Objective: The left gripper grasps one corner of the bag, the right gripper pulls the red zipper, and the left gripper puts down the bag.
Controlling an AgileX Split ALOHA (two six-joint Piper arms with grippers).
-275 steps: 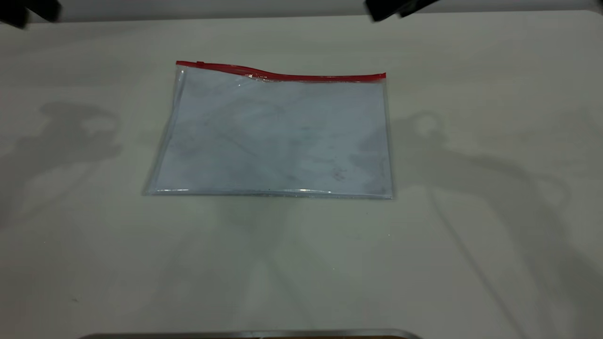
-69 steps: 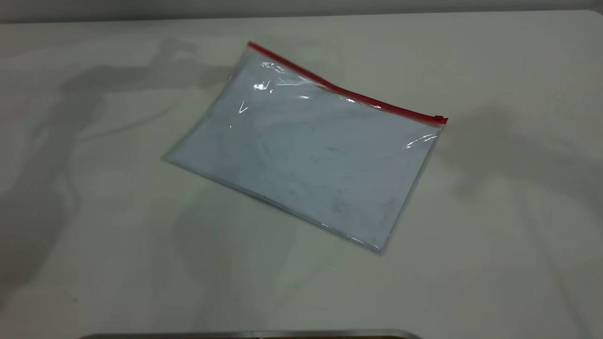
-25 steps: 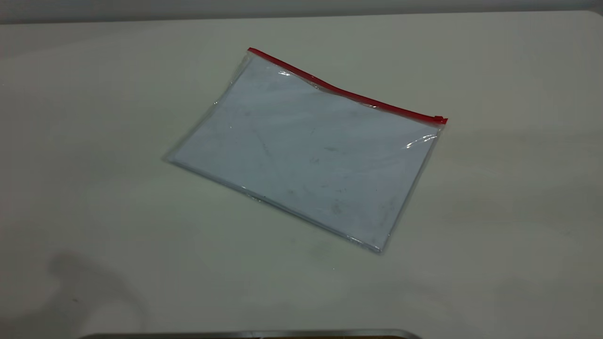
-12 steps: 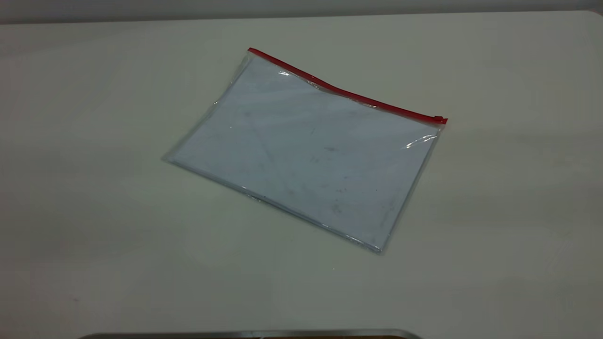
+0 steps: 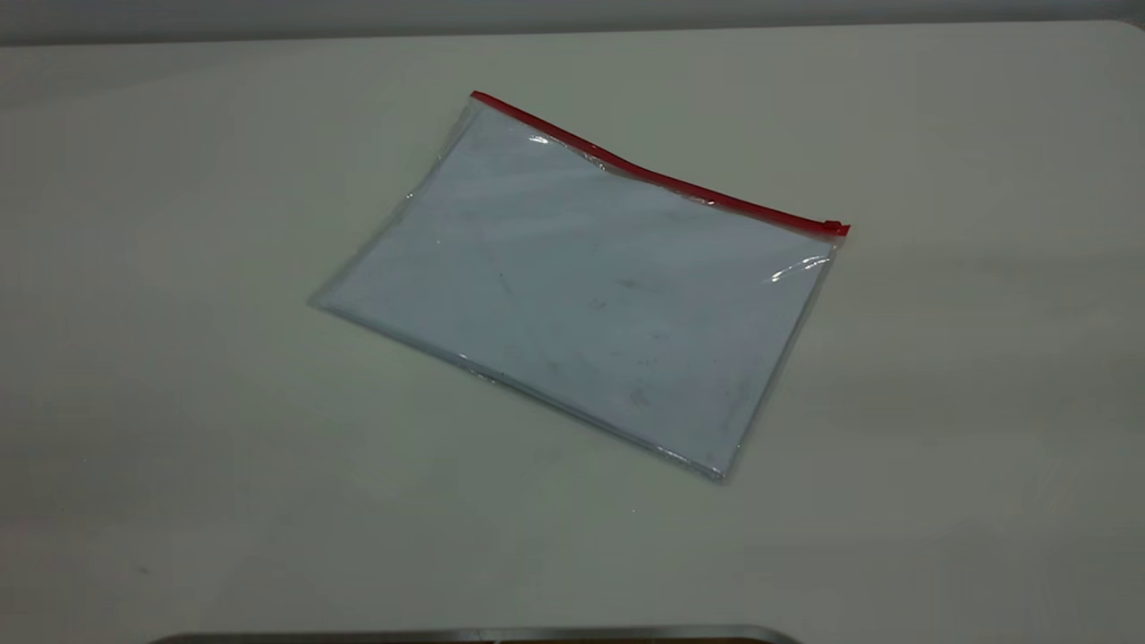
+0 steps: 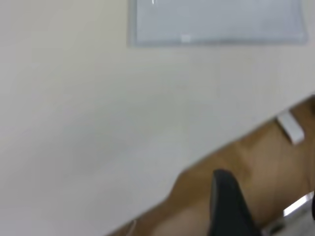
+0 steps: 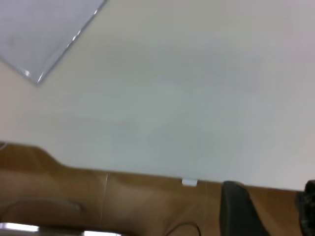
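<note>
The bag (image 5: 581, 286) is laid flat and askew mid-table (image 5: 179, 402), its red zipper (image 5: 657, 177) along the far edge. No writing can be read. Both grippers are spread.

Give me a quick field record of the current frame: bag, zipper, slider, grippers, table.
bag: clear pouch lying flat on the table, skewed to its edges, nothing holding it
red zipper: strip along the bag's far long edge
slider: small red tab at the strip's right end
left gripper: one dark finger in its wrist view, off the table edge, away from the bag
right gripper: fingers apart, off the table edge, holding nothing
table: plain pale top
</note>
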